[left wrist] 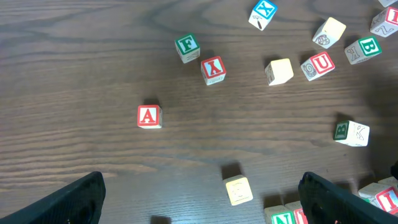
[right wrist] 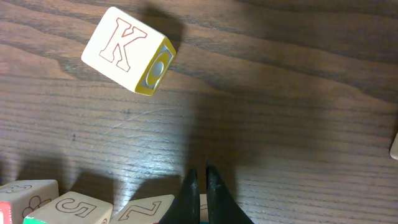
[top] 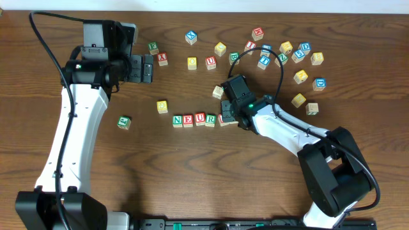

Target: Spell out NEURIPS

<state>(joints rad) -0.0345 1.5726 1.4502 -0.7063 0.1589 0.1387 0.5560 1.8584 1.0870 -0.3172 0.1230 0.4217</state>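
Overhead, right pincer [top: 225,119] clenched empty beside N-E-U-R row [top: 194,119], left pincer [top: 148,68] released near A cube [top: 162,59], loose cubes [top: 300,76] beyond.

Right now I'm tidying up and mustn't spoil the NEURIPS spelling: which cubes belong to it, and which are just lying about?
Belong: N cube, E cube, U cube, R cube, set in a row; I cube at its end.
Lying about: A cube, F cube, blue X cube, K cube.
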